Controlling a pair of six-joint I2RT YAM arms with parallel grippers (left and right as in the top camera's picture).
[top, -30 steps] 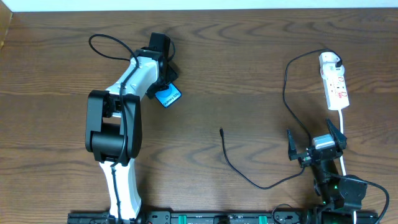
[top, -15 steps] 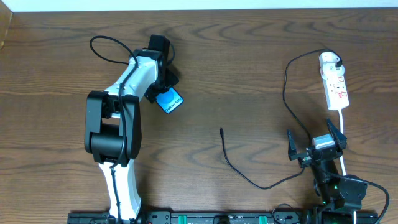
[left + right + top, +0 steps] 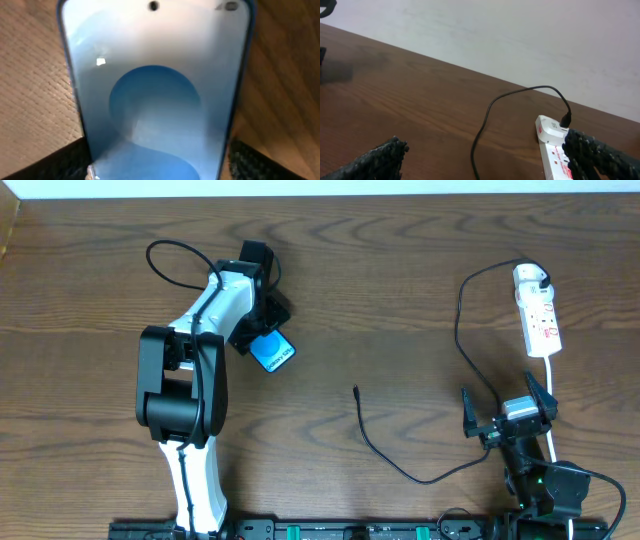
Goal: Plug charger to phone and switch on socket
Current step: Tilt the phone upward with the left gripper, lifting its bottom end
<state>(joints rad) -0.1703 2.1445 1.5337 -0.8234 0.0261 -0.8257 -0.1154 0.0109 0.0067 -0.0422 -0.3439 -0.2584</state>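
Whether left end effector (image 3: 260, 332) grips phone (image 3: 272, 352) is unclear; right end effector (image 3: 497, 388) gapes near charger (image 3: 356, 392).

Overhead stares straight down at the table (image 3: 400, 280). Left wrist's super close on the phone (image 3: 155, 100), right wrist looks low toward the socket (image 3: 551, 150).

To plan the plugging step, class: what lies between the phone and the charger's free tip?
Overhead view: only bare tabletop separates phone from charger tip.

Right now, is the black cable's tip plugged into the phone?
No, the charger tip lies on the table, well apart from the phone.
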